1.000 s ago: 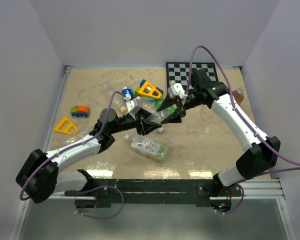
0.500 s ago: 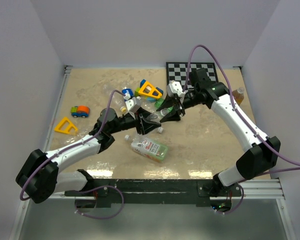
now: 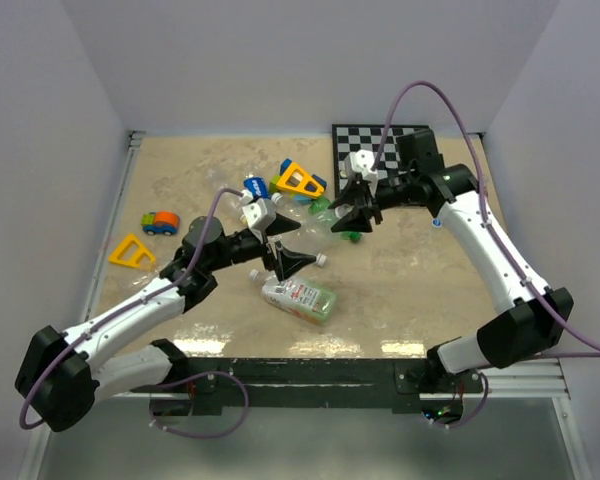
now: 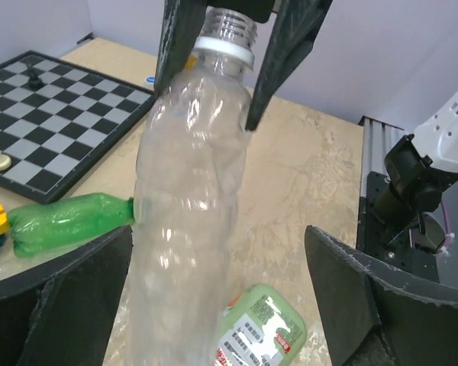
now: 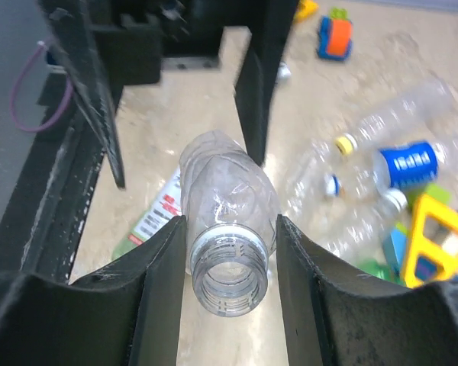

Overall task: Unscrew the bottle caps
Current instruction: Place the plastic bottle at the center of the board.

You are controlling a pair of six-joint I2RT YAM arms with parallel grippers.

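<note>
A clear bottle (image 5: 227,200) hangs above the table, its threaded mouth bare, with only a white ring on the neck. My right gripper (image 5: 230,229) is shut on that neck (image 4: 224,47). My left gripper (image 4: 217,236) stands wide open around the bottle's body (image 4: 187,206), its fingers (image 4: 366,297) apart from it. In the top view the bottle (image 3: 320,232) spans between the left gripper (image 3: 298,245) and the right gripper (image 3: 348,222). A small white round thing that looks like a bottle cap (image 3: 322,259) lies on the table below. Other bottles keep a yellow cap (image 5: 345,143) and a white cap (image 5: 393,200).
A green-labelled bottle (image 3: 300,298) lies near the front and a green bottle (image 4: 61,221) lies beside the chessboard (image 3: 375,145). A blue-labelled bottle (image 3: 252,190), a triangle toy (image 3: 300,181), a toy car (image 3: 161,222), a yellow triangle (image 3: 130,252) and an amber bottle (image 3: 477,190) lie around.
My left gripper has opened and let go of the clear bottle, pulling back a little leftward. The right gripper kept the neck and shifted slightly up and right.
</note>
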